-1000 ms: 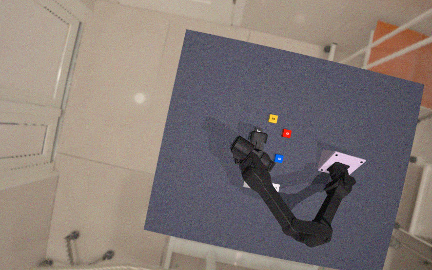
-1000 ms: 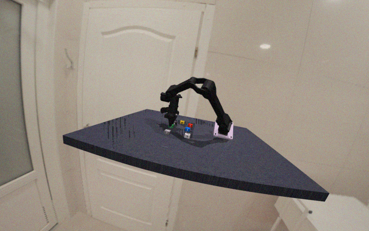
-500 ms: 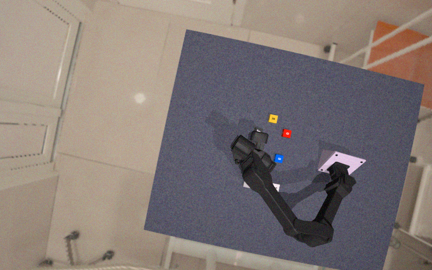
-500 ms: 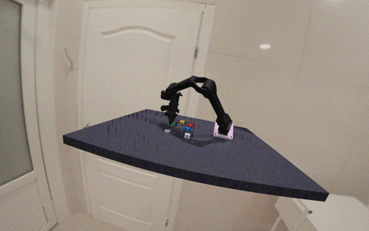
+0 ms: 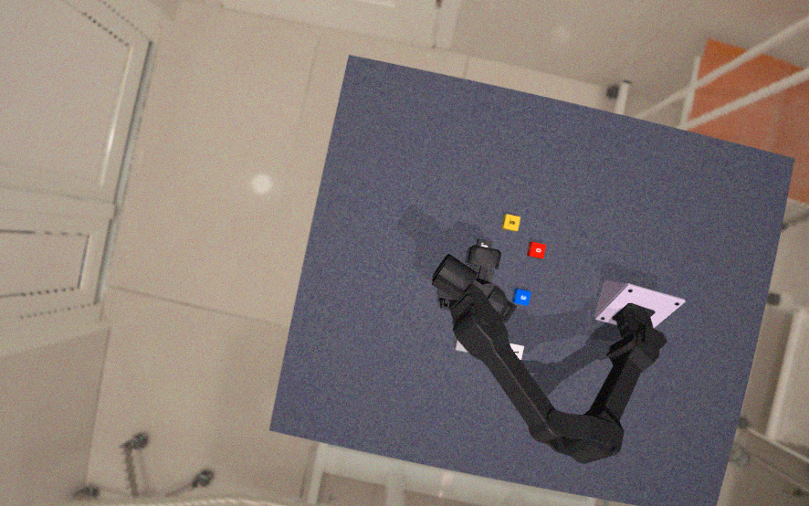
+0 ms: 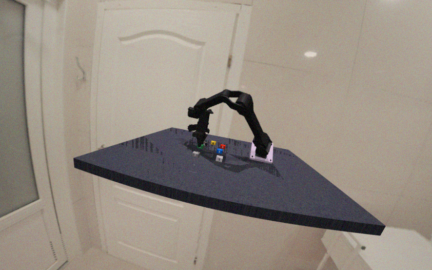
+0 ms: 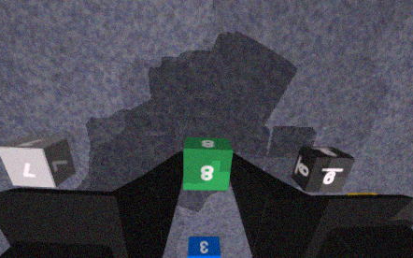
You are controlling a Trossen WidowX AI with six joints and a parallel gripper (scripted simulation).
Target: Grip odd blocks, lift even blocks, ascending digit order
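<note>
My gripper (image 6: 200, 144) (image 7: 206, 158) is shut on the green block (image 7: 206, 164) showing 8, which seems slightly above the table. The white 7 block (image 7: 28, 167) (image 6: 196, 153) stands left of the fingers in the wrist view. The black block (image 7: 329, 174), apparently an underlined 9, is right of them. The blue 3 block (image 5: 522, 297) (image 6: 219, 150) (image 7: 204, 246) lies below the green one in the wrist view. The red 0 block (image 5: 536, 249) (image 6: 223, 146), the yellow block (image 5: 511, 222) (image 6: 213, 143), its digit unclear, and the white 1 block (image 6: 219, 159) stand apart. The arm partly covers both white blocks from above.
The arm's pale base plate (image 5: 662, 302) (image 6: 269, 157) is on the dark blue table (image 5: 395, 138) (image 6: 164, 177), right of the blocks. The arm arches over the table from the base to the gripper. The black block stands close to one finger.
</note>
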